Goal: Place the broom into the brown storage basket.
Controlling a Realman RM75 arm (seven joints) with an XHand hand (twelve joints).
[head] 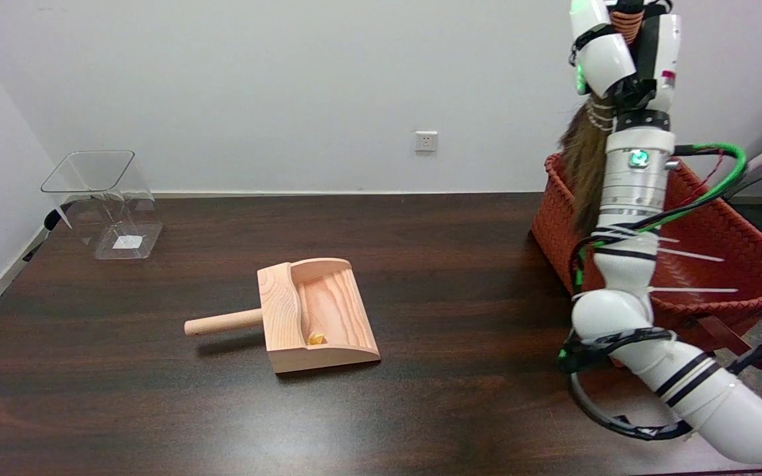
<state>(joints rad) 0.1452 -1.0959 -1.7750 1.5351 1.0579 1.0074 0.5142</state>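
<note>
My right hand [609, 46] is raised high at the picture's upper right, partly cut off by the top edge. It grips the broom, whose wound handle end [629, 23] shows between the fingers. The broom's dark brown bristles [583, 172] hang down behind my forearm, over the left rim of the brown woven storage basket [718, 258]. The basket stands at the table's right edge, and my arm hides part of it. I cannot see whether the bristle tips touch the basket.
A wooden dustpan [318, 311] with a small yellow scrap [315, 338] in it lies mid-table, its handle pointing left. A clear plastic bin [106, 201] stands at the far left. Straps [758, 344] hang off the basket's near side.
</note>
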